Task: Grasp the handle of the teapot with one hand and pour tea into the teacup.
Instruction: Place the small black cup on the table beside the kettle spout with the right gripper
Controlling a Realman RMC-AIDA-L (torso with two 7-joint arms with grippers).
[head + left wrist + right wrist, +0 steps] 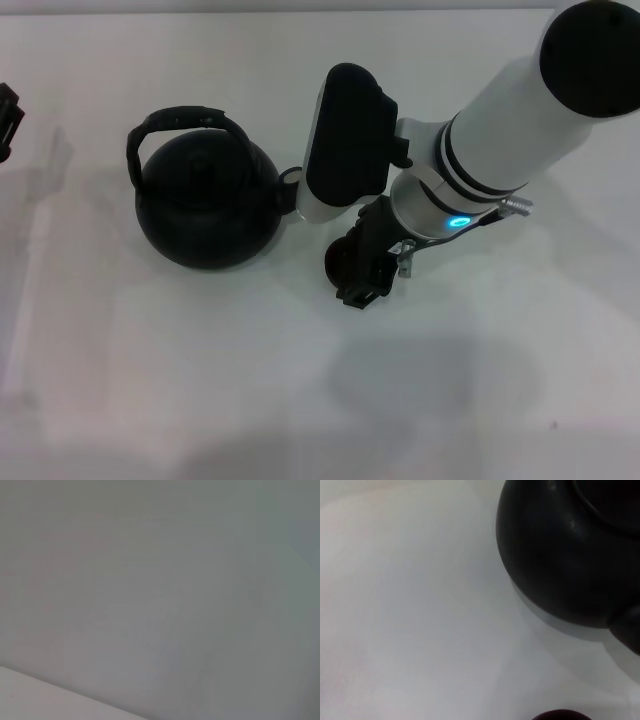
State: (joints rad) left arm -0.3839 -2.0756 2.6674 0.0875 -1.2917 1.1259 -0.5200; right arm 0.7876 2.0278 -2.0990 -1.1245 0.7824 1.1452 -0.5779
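Observation:
The matte black teapot (205, 205) stands upright on the white table, left of centre. Its arched black handle (180, 120) stands over the lid, and its short spout (290, 180) points toward my right arm. My right gripper (356, 265) hovers just right of the spout, apart from the handle. The small dark teacup (335, 262) is mostly hidden under my right wrist; only its left edge shows. The right wrist view shows the teapot's body (560, 555), the spout (627, 630) and the cup's rim (562, 715). My left gripper (6, 118) is parked at the far left edge.
The white table (200, 380) spreads all round the teapot and in front of it. The left wrist view shows only plain pale surface (160, 600). My right forearm (520, 110) crosses from the back right.

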